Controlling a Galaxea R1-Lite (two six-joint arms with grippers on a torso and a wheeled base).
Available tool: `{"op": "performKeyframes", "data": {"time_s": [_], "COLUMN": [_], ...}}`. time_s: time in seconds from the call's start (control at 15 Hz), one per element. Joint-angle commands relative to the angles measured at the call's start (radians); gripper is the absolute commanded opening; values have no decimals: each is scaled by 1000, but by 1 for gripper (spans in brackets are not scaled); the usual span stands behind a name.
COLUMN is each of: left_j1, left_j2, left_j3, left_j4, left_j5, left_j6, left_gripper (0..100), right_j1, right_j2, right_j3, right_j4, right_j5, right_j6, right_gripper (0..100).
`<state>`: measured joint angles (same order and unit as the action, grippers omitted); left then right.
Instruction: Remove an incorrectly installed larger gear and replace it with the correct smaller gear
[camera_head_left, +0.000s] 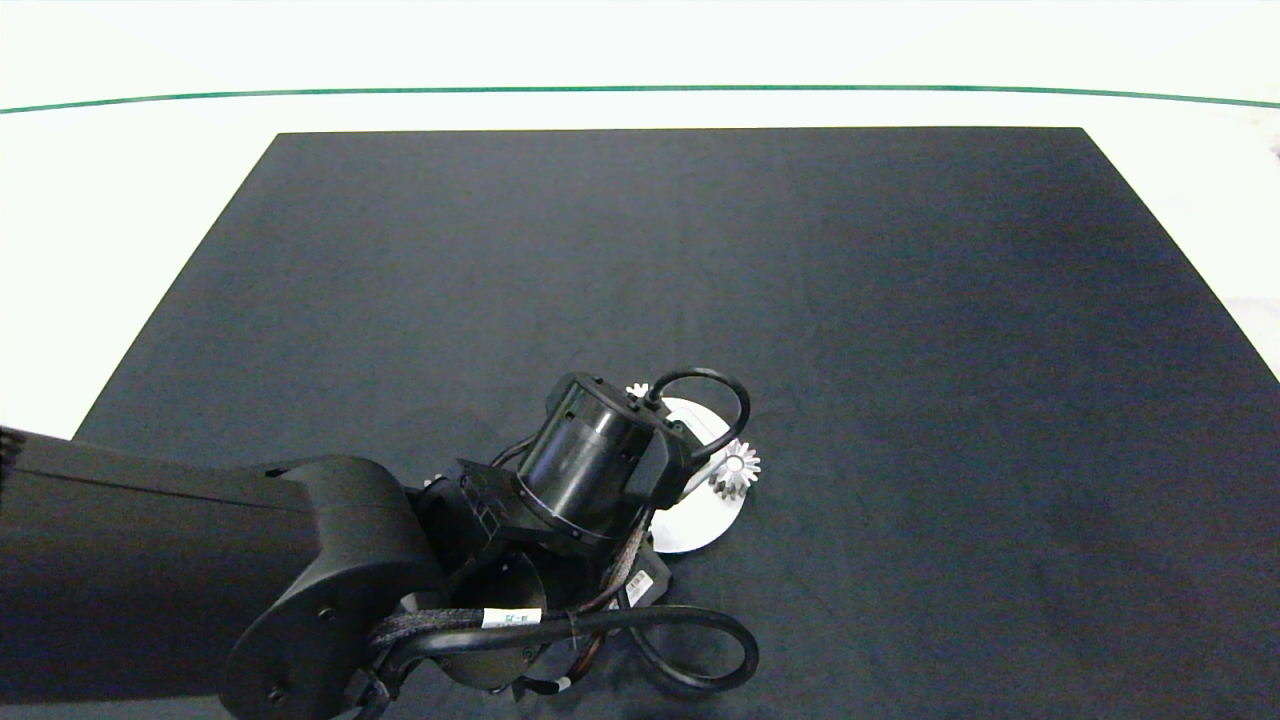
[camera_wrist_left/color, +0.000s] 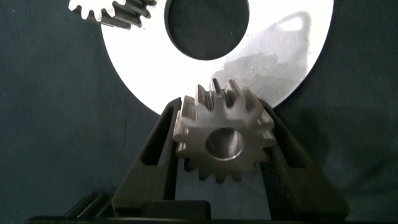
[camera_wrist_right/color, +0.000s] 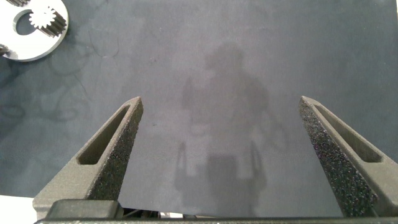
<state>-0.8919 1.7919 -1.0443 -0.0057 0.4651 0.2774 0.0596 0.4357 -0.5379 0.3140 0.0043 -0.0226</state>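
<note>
1. Head view — the left arm (camera_head_left: 300, 560) reaches in from the left over a dark mat (camera_head_left: 700, 280) and covers most of a round white plate (camera_head_left: 700, 520). At the plate's right edge sits a small gear (camera_head_left: 736, 468), its long pointed teeth showing. A sliver of another gear (camera_head_left: 636, 390) peeks out behind the wrist. The left gripper itself is hidden beneath the wrist here, and the right arm does not appear.

2. Left wrist view — the left gripper (camera_wrist_left/color: 222, 146) pinches the smaller gear (camera_wrist_left/color: 222, 142), a finger pressed against each flank (bore facing the camera). The gear is held at the rim of the white plate (camera_wrist_left/color: 143, 68), just short of the plate's dark round hole (camera_wrist_left/color: 207, 26). Part of a further gear (camera_wrist_left/color: 112, 11) lies at the plate's far edge.

3. Right wrist view — the right gripper (camera_wrist_right/color: 227, 118) hangs over bare mat (camera_wrist_right/color: 217, 62), its fingers spread wide with nothing between them. Well apart, the plate (camera_wrist_right/color: 37, 46) carries a small gear (camera_wrist_right/color: 48, 18).
</note>
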Motion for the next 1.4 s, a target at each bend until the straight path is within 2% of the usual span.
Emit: {"op": "performKeyframes", "data": {"time_s": [0.07, 0.73, 0.8, 1.4], "left_j1": [-1, -1, -1, -1], "left_j2": [6, 17, 17, 17], "left_j3": [0, -42, -42, -42], "left_j4": [3, 29, 30, 30], "left_j5": [4, 3, 3, 3], "left_j6": [2, 8, 8, 6], "left_gripper": [10, 10, 100, 100], "right_j1": [0, 0, 0, 0], "right_j2": [0, -5, -6, -6], "right_j3": [1, 4, 4, 7], "right_j4": [2, 2, 2, 2], "right_j5": [0, 0, 0, 0], "right_j6": [0, 1, 1, 1], "right_gripper": [100, 100, 100, 100]}}
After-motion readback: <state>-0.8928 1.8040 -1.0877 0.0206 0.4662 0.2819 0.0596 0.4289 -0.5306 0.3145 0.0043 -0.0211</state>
